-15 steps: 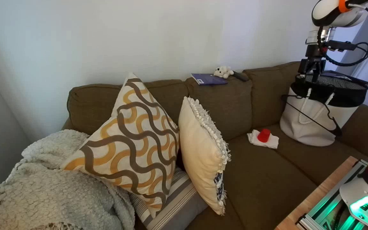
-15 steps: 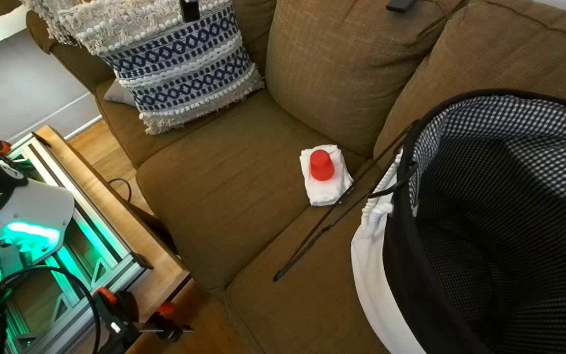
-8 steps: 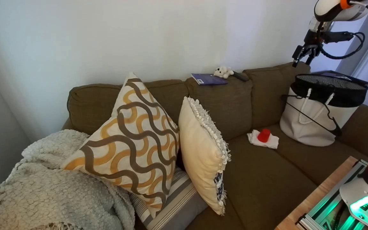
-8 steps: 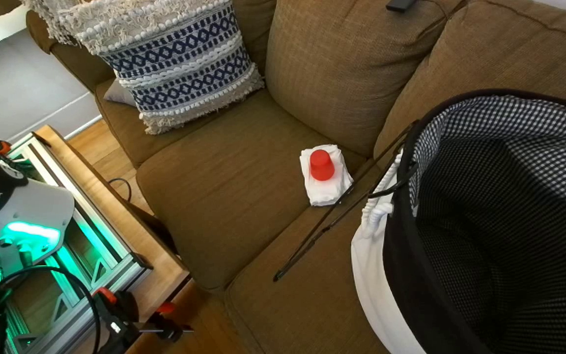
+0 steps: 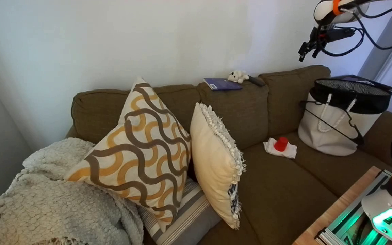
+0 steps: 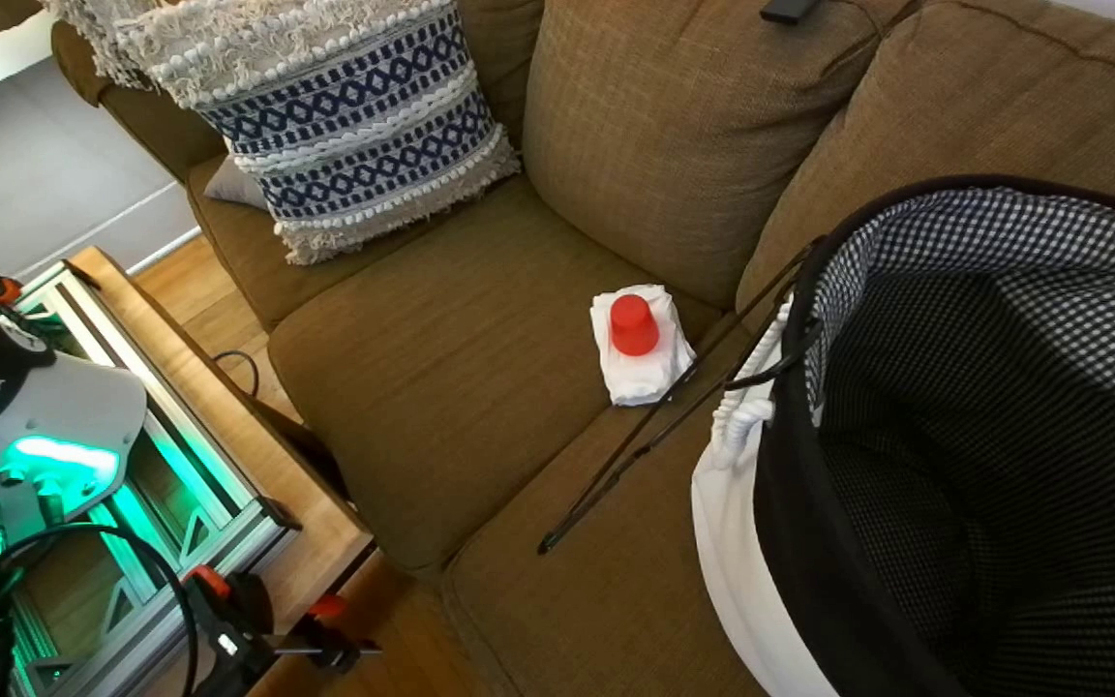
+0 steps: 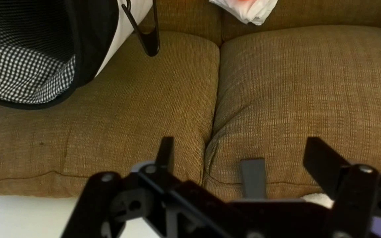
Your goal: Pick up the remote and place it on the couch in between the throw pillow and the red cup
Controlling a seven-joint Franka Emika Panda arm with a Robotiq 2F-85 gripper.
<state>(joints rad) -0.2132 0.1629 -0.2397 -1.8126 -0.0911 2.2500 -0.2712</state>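
Note:
The dark slim remote (image 5: 256,81) lies on top of the back of the brown couch (image 5: 277,190); it also shows at the top edge in an exterior view (image 6: 790,11). My gripper (image 5: 307,58) is open and empty, up in the air right of the remote and above the couch back. In the wrist view the remote (image 7: 254,175) shows between the spread fingers of the gripper (image 7: 240,145), below them and apart; its near end is hidden. The cream throw pillow (image 5: 213,163) with fringe leans on the couch. The red cup (image 6: 634,326) stands on a folded white cloth (image 6: 640,382) on the seat.
A white plush toy (image 5: 238,77) touches or nearly touches the remote, beside a purple book (image 5: 221,84). A white and black basket (image 5: 335,129) with a black hanger (image 5: 330,124) stands on the couch at right. A wavy-patterned pillow (image 5: 145,149) and fluffy blanket (image 5: 63,197) lie at left.
My gripper has risen from in front of the basket and moved left toward the remote, tilting. A dark tip seen at the pillow's top edge in an exterior view is gone.

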